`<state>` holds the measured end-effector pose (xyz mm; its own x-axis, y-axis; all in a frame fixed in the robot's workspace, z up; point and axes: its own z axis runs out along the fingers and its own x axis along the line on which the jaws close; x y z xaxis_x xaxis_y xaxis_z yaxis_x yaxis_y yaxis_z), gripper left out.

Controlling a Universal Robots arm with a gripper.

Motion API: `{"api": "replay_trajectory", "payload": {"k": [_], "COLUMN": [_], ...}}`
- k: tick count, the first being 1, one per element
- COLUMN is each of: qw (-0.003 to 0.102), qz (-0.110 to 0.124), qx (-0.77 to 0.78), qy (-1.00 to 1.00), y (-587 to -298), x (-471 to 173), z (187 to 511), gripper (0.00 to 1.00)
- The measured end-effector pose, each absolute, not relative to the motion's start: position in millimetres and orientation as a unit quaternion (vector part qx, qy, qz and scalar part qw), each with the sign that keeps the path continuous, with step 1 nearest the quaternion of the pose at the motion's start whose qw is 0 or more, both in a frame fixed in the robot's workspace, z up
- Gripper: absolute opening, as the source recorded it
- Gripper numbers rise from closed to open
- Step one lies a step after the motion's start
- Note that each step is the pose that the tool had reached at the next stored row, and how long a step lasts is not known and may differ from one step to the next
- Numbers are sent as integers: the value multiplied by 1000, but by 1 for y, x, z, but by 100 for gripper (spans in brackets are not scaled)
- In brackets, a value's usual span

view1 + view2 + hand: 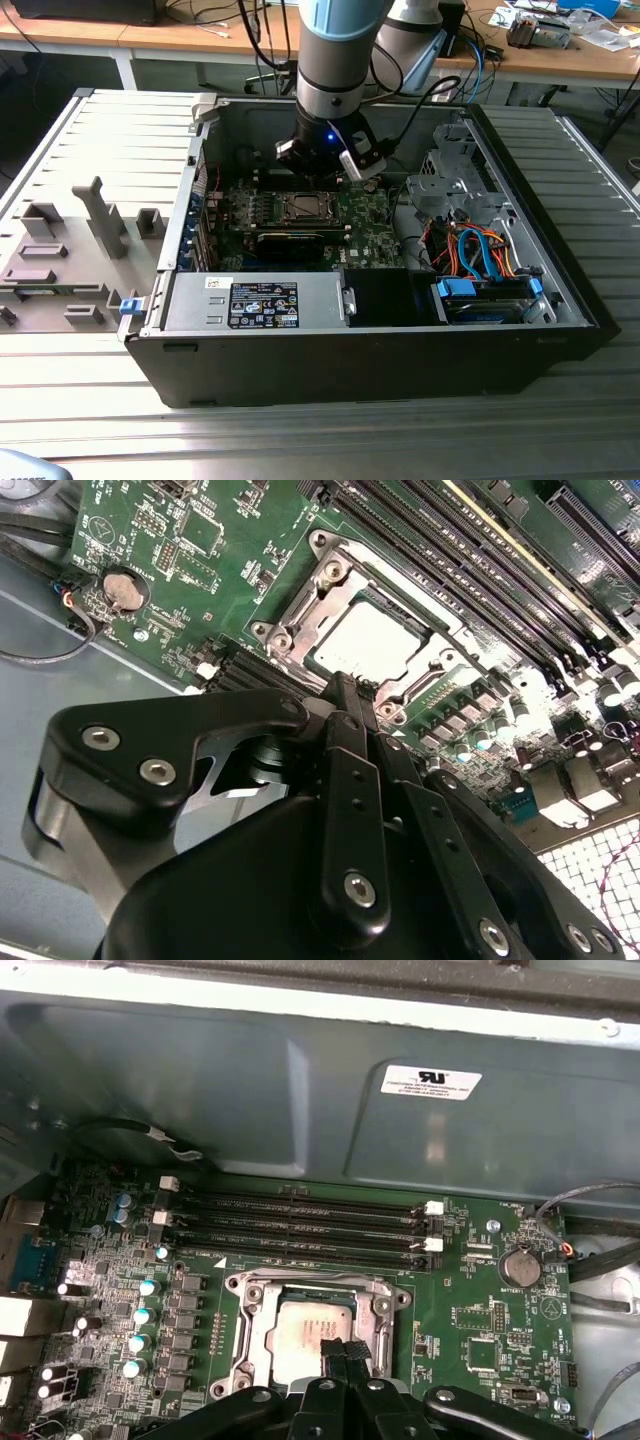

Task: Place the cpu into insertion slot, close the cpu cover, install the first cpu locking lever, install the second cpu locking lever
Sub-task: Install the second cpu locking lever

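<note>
While the hand (345, 1352) hangs with its fingers pressed together, tips just above the cpu (312, 1332), that chip lies flat in the insertion slot (245, 1305) under the closed cpu cover (325, 585) on the green motherboard (200, 540).

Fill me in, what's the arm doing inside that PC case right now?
The gripper is down over the insertion slot on the green motherboard, inside the open computer case. The cpu already sits in the slot, and the fingertips are at its edge. The cpu cover frames the chip.
</note>
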<state>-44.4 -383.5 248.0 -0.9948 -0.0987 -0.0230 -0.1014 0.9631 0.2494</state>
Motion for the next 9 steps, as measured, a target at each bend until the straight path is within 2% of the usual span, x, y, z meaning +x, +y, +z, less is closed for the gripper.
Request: {"api": "replay_trajectory", "payload": {"k": [9], "qw": [5], "qz": [126], "qx": [-50], "qy": [991], "y": [-384], "x": [-46], "z": [248], "gripper": [11]}}
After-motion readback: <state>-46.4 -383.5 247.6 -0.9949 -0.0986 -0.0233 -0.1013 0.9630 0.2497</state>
